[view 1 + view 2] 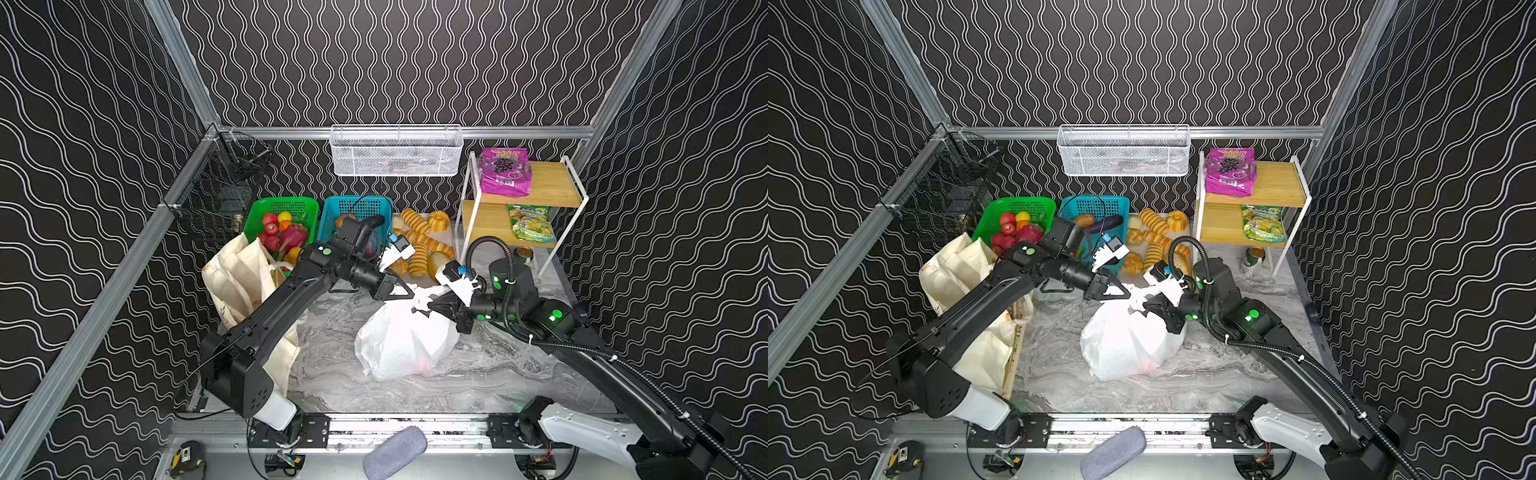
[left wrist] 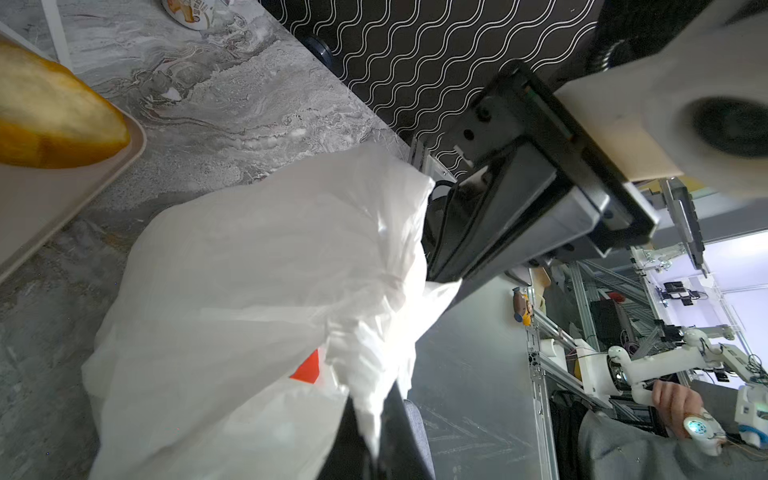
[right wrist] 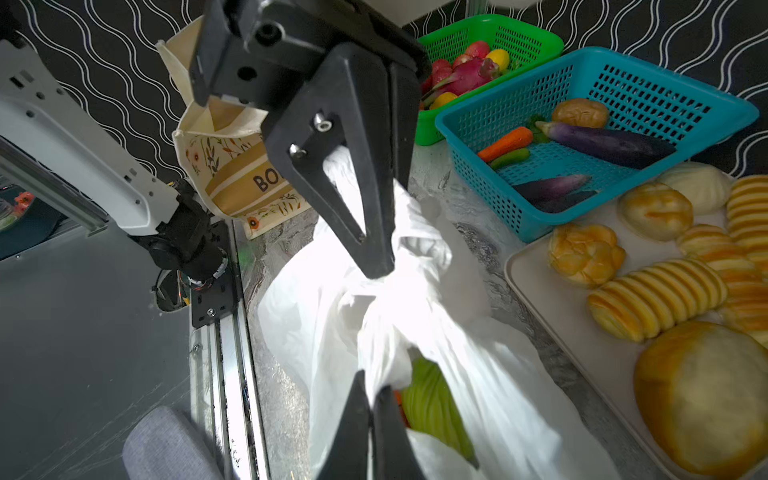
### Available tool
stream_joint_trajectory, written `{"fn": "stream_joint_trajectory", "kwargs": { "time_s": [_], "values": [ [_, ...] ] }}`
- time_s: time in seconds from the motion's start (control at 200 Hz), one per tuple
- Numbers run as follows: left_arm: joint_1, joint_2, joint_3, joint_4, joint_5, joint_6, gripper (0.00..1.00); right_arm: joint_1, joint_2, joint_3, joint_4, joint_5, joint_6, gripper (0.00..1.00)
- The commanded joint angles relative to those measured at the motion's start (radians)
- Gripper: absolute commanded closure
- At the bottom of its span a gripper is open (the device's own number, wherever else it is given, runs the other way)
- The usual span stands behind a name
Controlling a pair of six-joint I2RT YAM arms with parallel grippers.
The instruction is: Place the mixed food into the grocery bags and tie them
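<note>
White and crinkled, the plastic bag [image 1: 405,345] is seen slumped in the middle of the desk [image 1: 478,365]. Its full, rounded bottom is turned to the near edge and its gathered neck is pointed at the far wall, tipped a little to the right, so its long axis is laid from near to far. A green vegetable [image 3: 436,403] is made out through a gap in the plastic in the right wrist view. An orange-red patch [image 2: 307,368] is glimpsed inside in the left wrist view.

The left arm is stretched from the near left corner diagonally to the middle, with the left pincer [image 1: 410,296] aimed to the right and slightly down. Its jaws are pressed together on a twisted handle of the bag.

The right arm is extended from the near right corner, bent at the elbow, and the right pincer [image 1: 428,309] is aimed to the left. The two tips are thus set almost nose to nose over the neck. Its jaws are held narrow, with a strand of plastic at the tips; whether that strand is gripped cannot be told.

The canvas tote [image 1: 241,274] is stood at the left of the desk, partly hidden by the left arm. The purple packet [image 1: 505,172] is laid on the top shelf of the rack [image 1: 552,187] at the far right, well apart from both bags.
</note>
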Motion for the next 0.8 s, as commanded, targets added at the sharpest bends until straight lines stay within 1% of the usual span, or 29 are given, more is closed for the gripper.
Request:
{"fn": "stream_joint_trajectory", "kwargs": {
  "time_s": [0.0, 0.045, 0.105, 0.175, 0.24, 0.34, 0.395, 0.5, 0.586, 0.681, 0.741, 0.796],
  "values": [
    [0.003, 0.003, 0.005, -0.007, -0.010, 0.031, 1.00, -0.002, -0.060, -0.039, 0.098, 0.026, 0.043, 0.82],
    [0.003, 0.002, 0.005, -0.001, -0.006, 0.023, 1.00, -0.002, -0.087, -0.087, 0.169, 0.034, 0.088, 0.71],
    [0.003, -0.004, -0.003, 0.019, -0.006, 0.003, 1.00, -0.002, -0.123, -0.148, 0.263, 0.025, 0.121, 0.64],
    [0.003, -0.009, -0.017, 0.041, 0.003, -0.015, 1.00, -0.002, -0.169, -0.221, 0.368, 0.026, 0.185, 0.63],
    [0.002, -0.011, -0.024, 0.051, 0.016, -0.030, 1.00, -0.002, -0.188, -0.278, 0.433, -0.005, 0.191, 0.62],
    [0.002, -0.007, -0.021, 0.049, 0.046, -0.034, 1.00, -0.001, -0.154, -0.300, 0.443, 0.056, 0.223, 0.58],
    [0.003, -0.008, -0.023, 0.059, 0.062, -0.045, 1.00, -0.001, -0.133, -0.301, 0.448, 0.050, 0.199, 0.56],
    [0.002, -0.011, -0.028, 0.085, 0.078, -0.065, 1.00, 0.001, -0.093, -0.310, 0.508, 0.069, 0.212, 0.52],
    [0.003, -0.010, -0.025, 0.071, 0.082, -0.060, 1.00, 0.002, -0.066, -0.322, 0.559, 0.052, 0.204, 0.53],
    [0.002, -0.014, -0.033, 0.076, 0.080, -0.066, 1.00, 0.002, -0.043, -0.343, 0.649, 0.008, 0.226, 0.54],
    [0.003, -0.015, -0.043, 0.088, 0.085, -0.076, 1.00, 0.004, -0.021, -0.341, 0.655, 0.003, 0.227, 0.55],
    [0.004, -0.018, -0.050, 0.105, 0.096, -0.085, 1.00, 0.005, -0.002, -0.336, 0.645, 0.000, 0.219, 0.61]
  ]
}}
